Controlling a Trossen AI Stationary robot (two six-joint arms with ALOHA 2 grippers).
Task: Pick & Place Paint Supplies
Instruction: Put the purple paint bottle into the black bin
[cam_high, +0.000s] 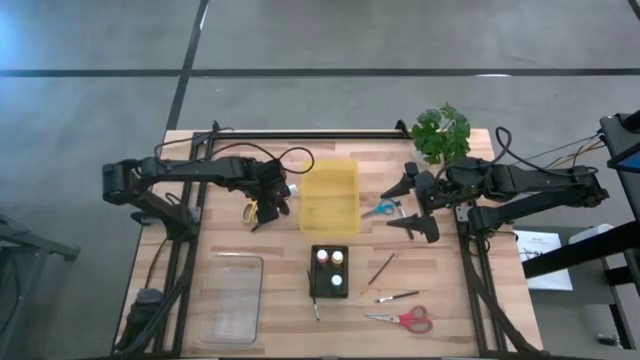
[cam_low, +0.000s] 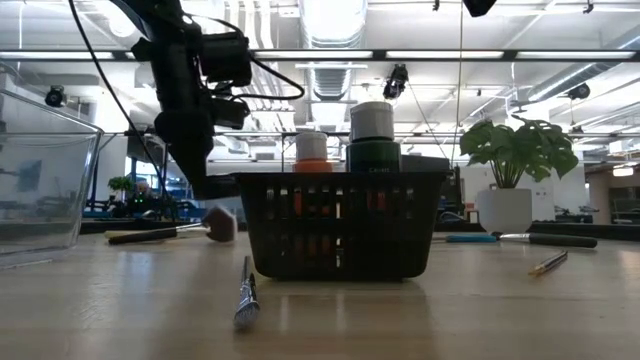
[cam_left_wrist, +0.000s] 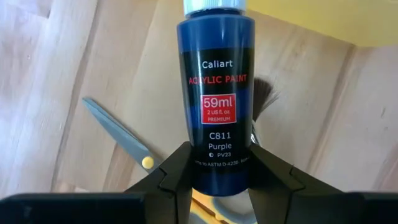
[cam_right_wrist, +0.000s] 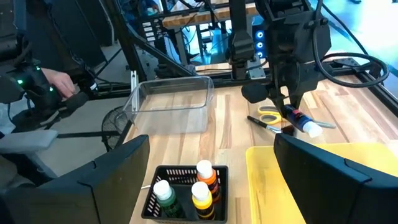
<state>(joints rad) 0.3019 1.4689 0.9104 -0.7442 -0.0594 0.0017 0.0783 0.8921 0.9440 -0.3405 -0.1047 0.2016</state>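
My left gripper (cam_high: 270, 196) is shut on a dark blue paint bottle (cam_left_wrist: 214, 87) with a white cap (cam_high: 291, 188), just left of the yellow bin (cam_high: 330, 197). Under it lie yellow-handled scissors (cam_left_wrist: 118, 140) and the broad black-bristled brush (cam_left_wrist: 265, 96). A black basket (cam_high: 330, 271) stands upright on the table and holds green, yellow and orange paint bottles with white tops. Thin brushes (cam_high: 382, 268) lie flat on the table near it. My right gripper (cam_high: 408, 207) waits open, right of the bin. My left gripper pinches the bottle's bottom end (cam_left_wrist: 219, 163) between its two fingers (cam_left_wrist: 177, 177), which lie on opposite sides of the round body. The bottle points away from the fingers with its cap (cam_right_wrist: 313, 129) toward the yellow bin. It slants slightly down and looks lifted clear.
A clear plastic container (cam_high: 232, 297) sits near the table's near-left corner. Blue scissors (cam_high: 380, 208) lie by my right gripper, red scissors (cam_high: 405, 320) near the near edge. A potted plant (cam_high: 441, 131) stands at the far right. A person's hand (cam_right_wrist: 56, 81) shows beyond the table.
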